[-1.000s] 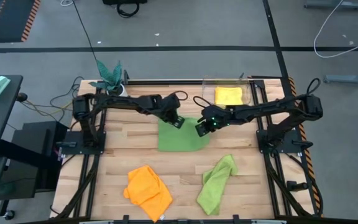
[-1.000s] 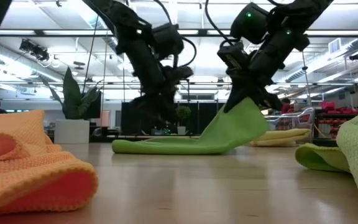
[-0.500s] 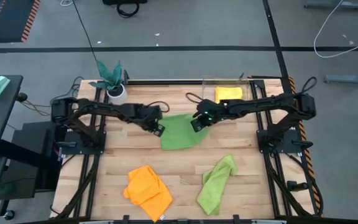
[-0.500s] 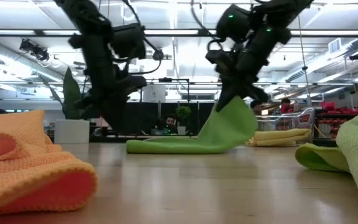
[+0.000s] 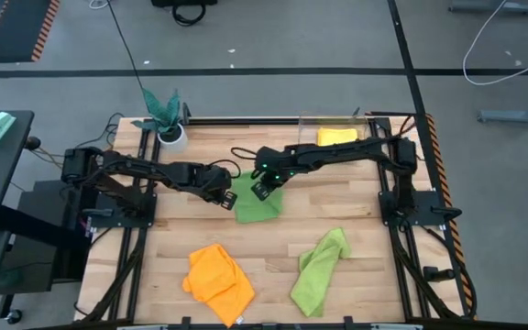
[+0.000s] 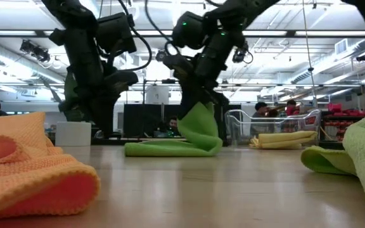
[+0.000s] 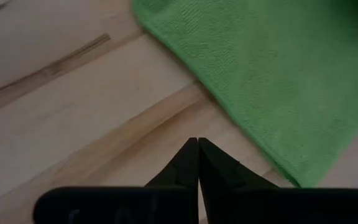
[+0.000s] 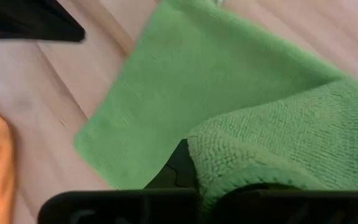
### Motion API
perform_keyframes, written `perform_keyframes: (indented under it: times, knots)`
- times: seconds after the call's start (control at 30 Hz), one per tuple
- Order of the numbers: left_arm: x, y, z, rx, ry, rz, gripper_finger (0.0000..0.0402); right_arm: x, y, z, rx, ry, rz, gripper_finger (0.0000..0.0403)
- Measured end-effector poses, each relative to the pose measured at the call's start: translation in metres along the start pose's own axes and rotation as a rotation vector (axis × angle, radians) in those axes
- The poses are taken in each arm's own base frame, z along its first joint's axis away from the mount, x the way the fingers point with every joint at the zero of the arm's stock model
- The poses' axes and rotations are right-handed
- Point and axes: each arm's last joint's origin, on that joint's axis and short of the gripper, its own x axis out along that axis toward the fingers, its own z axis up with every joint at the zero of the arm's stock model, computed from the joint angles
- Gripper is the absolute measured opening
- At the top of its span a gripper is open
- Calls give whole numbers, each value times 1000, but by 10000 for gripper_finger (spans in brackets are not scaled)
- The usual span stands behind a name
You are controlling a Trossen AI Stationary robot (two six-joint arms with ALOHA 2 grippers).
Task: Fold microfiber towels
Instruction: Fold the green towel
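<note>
The left gripper [image 5: 228, 196], closed and empty, hovered just beside the left edge of the green towel [image 5: 257, 206] at the middle of the table [image 5: 356, 211], while the right gripper [image 5: 260, 189] pinched that towel's edge, lifted and folded over the rest.

The soft lime-green microfiber towel [image 8: 241, 118] at mid-table hangs from the right gripper [image 8: 182, 168], pinched between its dark fingers. From table height, the crumpled orange towel [image 6: 30, 168] and second lime-green towel [image 6: 353, 152] run off the picture's edges. The yellow towel [image 5: 335, 137] beyond the green one is partly covered by the right arm.
</note>
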Motion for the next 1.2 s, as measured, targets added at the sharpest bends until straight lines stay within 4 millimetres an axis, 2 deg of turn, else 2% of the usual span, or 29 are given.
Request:
perform_keyframes:
  times: [0.17,0.33,0.57,0.83,0.97,1.2]
  knots:
    - [0,2,-1,0,6,17,7,13,14,7,-24,14,15,0]
    - [0,1,0,-3,-1,8,29,22,25,7,-44,24,21,0]
    - [0,-1,2,-30,-29,0,27,40,23,4,-43,69,18,7]
    - [0,3,5,-73,-26,9,8,35,35,8,-75,4,115,49]
    - [1,5,5,-85,-14,25,17,34,39,11,-82,3,189,78]
    - [1,6,5,-97,-12,41,22,34,42,9,-92,13,212,137]
